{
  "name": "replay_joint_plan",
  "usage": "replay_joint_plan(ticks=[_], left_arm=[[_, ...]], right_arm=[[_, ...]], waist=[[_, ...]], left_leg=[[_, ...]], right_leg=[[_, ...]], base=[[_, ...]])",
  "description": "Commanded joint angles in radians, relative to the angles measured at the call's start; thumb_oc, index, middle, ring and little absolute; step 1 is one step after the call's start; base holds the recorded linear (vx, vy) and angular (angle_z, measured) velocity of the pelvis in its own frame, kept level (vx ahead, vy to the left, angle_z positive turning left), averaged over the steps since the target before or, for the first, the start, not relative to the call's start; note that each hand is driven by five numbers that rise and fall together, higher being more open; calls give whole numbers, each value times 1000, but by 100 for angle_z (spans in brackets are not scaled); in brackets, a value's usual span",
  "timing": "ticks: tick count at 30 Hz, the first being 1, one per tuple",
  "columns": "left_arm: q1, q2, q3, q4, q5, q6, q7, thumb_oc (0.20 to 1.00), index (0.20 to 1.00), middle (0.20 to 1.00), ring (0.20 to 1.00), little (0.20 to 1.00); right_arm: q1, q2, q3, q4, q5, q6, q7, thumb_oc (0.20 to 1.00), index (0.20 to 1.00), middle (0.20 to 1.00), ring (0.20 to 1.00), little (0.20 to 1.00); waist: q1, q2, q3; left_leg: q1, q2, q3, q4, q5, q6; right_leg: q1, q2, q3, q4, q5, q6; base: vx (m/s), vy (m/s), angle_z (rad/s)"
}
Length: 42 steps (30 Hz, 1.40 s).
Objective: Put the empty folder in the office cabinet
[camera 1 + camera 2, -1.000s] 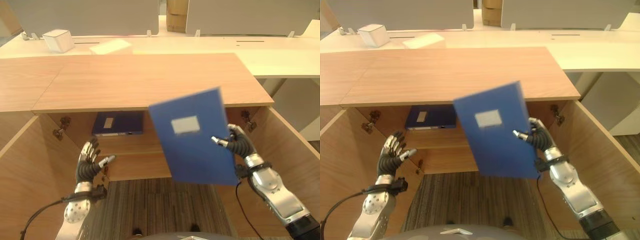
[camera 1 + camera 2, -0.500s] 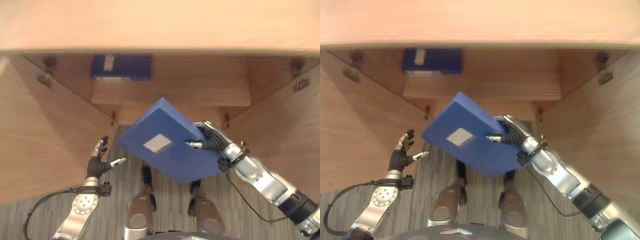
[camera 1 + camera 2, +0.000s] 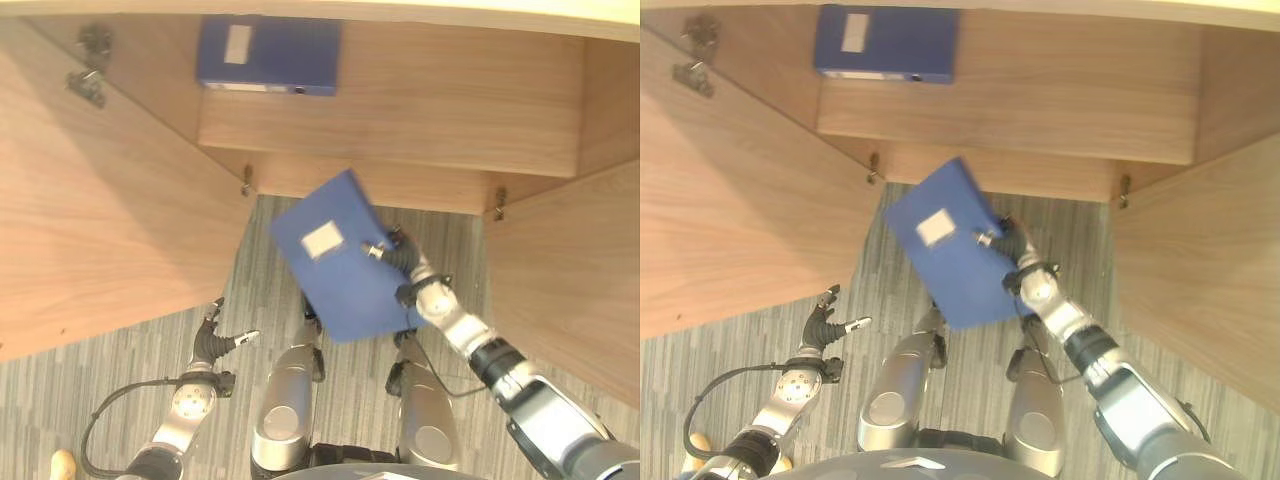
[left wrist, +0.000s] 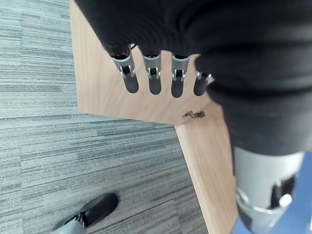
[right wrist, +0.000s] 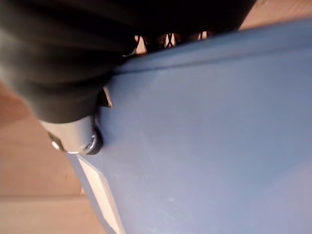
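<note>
Folder [image 3: 340, 265], flat smooth blue, was clamped in right robot hand [image 3: 398, 255], seemingly lower than before; left robot hand [image 3: 212, 340] spread, empty.

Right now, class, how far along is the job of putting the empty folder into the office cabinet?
Done: the cabinet doors stand open, and the right hand has the blue folder pinched, held out in front of the opening. In hand: bringing it toward the shelf, where another blue folder already lies. Left: placing it inside and letting go. The left hand hangs open, low at the side.
</note>
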Motion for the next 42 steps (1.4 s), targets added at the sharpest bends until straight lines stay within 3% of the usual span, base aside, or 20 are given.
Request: replay_joint_plan(ticks=[1, 2, 4, 10, 16, 21, 25, 34, 42], left_arm=[[10, 101, -59, 6, -19, -21, 35, 1000, 1000, 1000, 1000, 1000], [-45, 125, -93, 25, -18, -22, 47, 1000, 1000, 1000, 1000, 1000], [-68, 137, -106, 22, -20, -24, 51, 1000, 1000, 1000, 1000, 1000], [-99, 152, -144, 36, -35, -29, 49, 1000, 1000, 1000, 1000, 1000], [-105, 121, -174, 45, -42, -26, 38, 1000, 1000, 1000, 1000, 1000], [-103, 97, -182, 57, -31, -23, 47, 1000, 1000, 1000, 1000, 1000], [-75, 79, -192, 65, -25, -20, 43, 1000, 1000, 1000, 1000, 1000], [-20, 32, -170, 69, -63, -11, 28, 1000, 1000, 1000, 1000, 1000], [-24, 2, -199, 95, -44, -3, 35, 1000, 1000, 1000, 1000, 1000]], right_arm=[[-84, 7, -47, 26, 130, -28, -110, 200, 200, 200, 200, 200], [-181, -10, -107, 144, 188, -21, -151, 200, 200, 200, 200, 200], [-226, -21, -130, 193, 217, -20, -170, 200, 200, 200, 200, 200], [-407, -88, -272, 437, 424, -41, -239, 200, 200, 200, 200, 200], [-417, -163, -327, 505, 508, -55, -263, 200, 200, 200, 200, 200], [-371, -200, -388, 481, 557, -84, -307, 200, 200, 200, 200, 200], [-363, -197, -399, 449, 586, -109, -311, 200, 200, 200, 200, 200], [-384, -218, -436, 358, 658, -192, -324, 200, 200, 200, 200, 200], [-391, -211, -514, 377, 689, -250, -423, 200, 200, 200, 200, 200]], waist=[[46, -31, -160], [63, -16, -140], [68, -9, -131], [75, 9, -130], [73, 28, -101], [57, 10, -105], [50, 12, -122], [23, 60, -143], [9, 97, -158]], left_leg=[[-129, -23, -118, 199, -182, -33], [-158, -33, -146, 237, -197, -35], [-173, -42, -164, 251, -201, -35], [-177, -49, -196, 266, -232, -41], [-108, -22, -243, 329, -301, -61], [-103, -44, -266, 374, -336, -72], [-103, -27, -272, 356, -334, -84], [-34, 79, -250, 195, -268, -127], [-4, 108, -226, 122, -234, -134]], right_leg=[[-44, -210, 8, 98, -13, 142], [-58, -228, -3, 141, -10, 140], [-62, -231, -3, 150, -7, 136], [-140, -226, 13, 60, 58, 142], [-209, -226, -19, 6, 48, 151], [-182, -235, -12, 7, 95, 156], [-177, -222, -9, 5, 105, 155], [-207, -133, 19, 29, 54, 122], [-215, -95, 35, 30, 26, 111]], base=[[-56, 13, 45], [-55, -28, 41], [-25, -36, 49], [90, -23, 46], [185, -106, 11], [118, -164, 67], [79, -157, 13], [97, -127, -25], [41, -32, -13]])
